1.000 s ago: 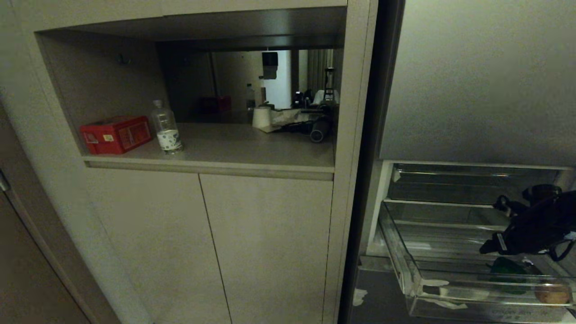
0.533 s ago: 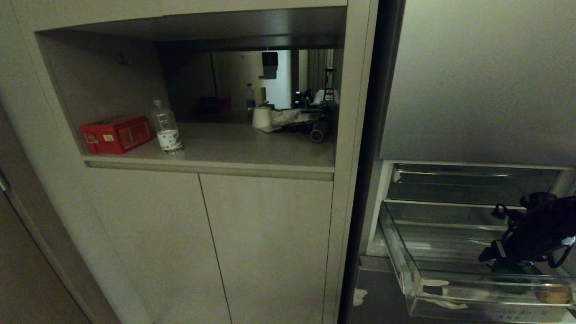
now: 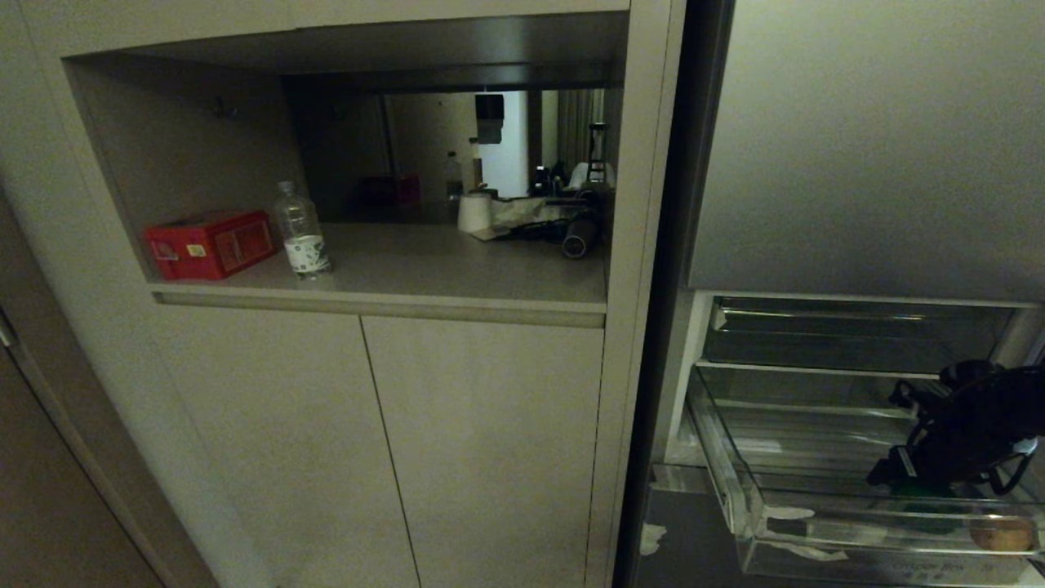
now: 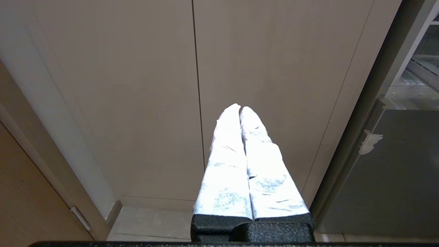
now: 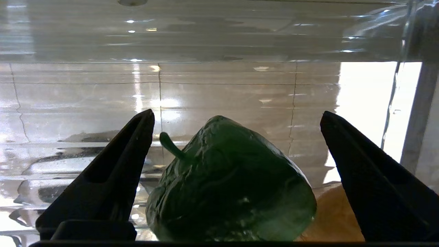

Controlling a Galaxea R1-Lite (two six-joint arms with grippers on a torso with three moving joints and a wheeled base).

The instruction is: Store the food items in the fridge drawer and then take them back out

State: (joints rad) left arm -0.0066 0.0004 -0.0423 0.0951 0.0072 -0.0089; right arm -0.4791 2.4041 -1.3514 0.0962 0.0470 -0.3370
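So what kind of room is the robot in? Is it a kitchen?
Probably a home kitchen. There's a fridge with a clear fridge drawer pulled out, holding a green pepper. Beside it stand beige cabinets with an open shelf carrying a water bottle and a red box.

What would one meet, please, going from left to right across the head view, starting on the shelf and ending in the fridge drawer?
red box → water bottle → white roll → dark cylinder → fridge drawer → right gripper → tan-brown food item.
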